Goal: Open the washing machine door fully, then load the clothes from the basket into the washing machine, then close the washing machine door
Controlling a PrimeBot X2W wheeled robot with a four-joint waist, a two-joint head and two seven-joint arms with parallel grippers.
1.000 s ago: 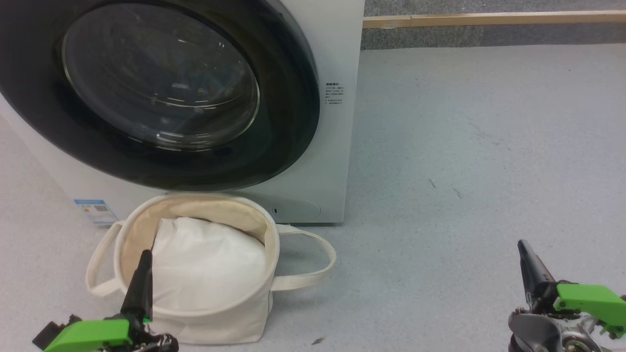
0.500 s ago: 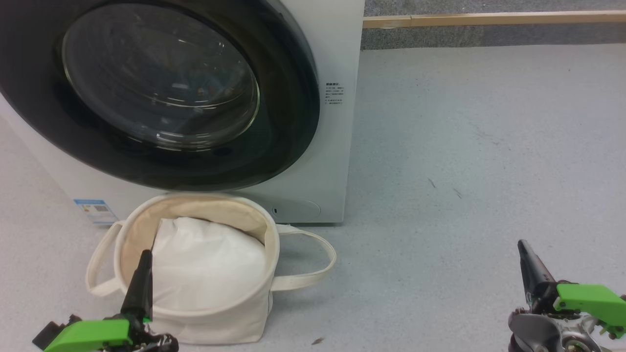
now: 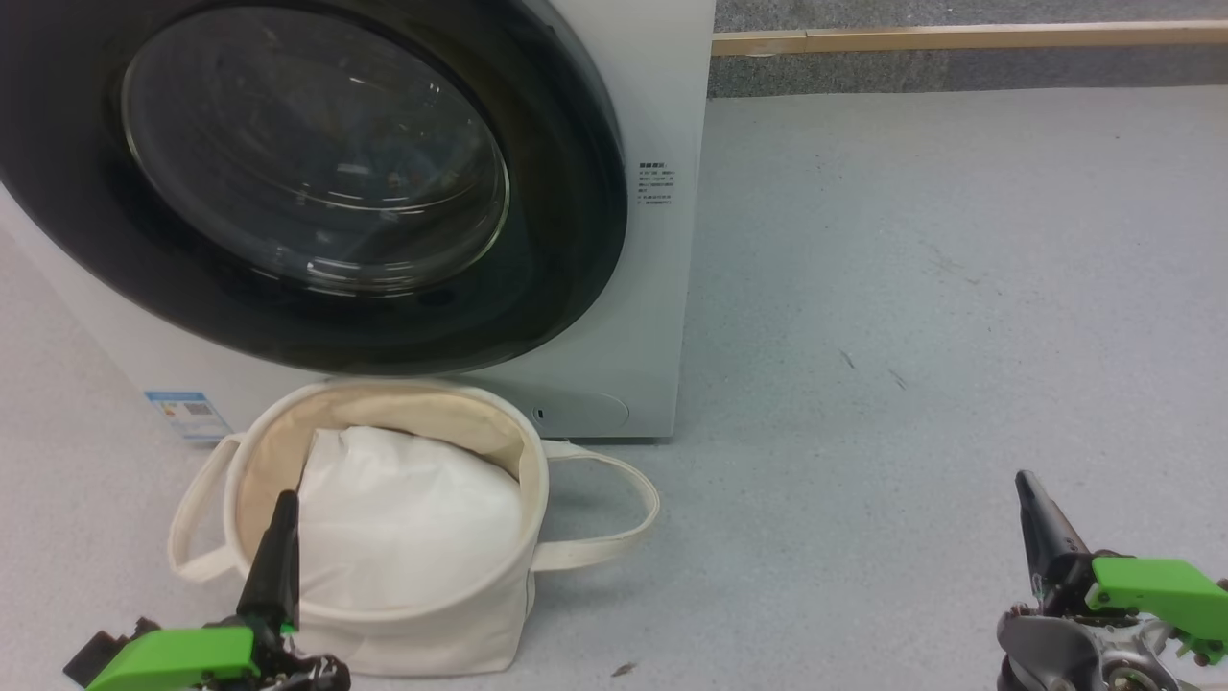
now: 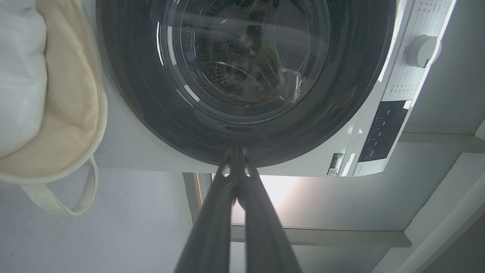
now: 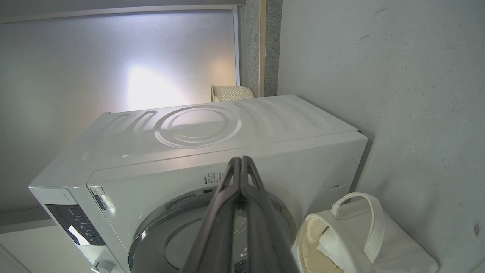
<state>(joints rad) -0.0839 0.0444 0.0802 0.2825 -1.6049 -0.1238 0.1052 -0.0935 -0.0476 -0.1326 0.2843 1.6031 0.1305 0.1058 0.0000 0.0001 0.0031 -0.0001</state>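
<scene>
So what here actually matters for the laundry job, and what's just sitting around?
For the job:
big white front-loading washing machine
its round door with glossy black rim and glass window, shut
small cream canvas basket with loop handles
plain white clothes in the basket

Just lying about:
wooden strip along the far floor edge
</scene>
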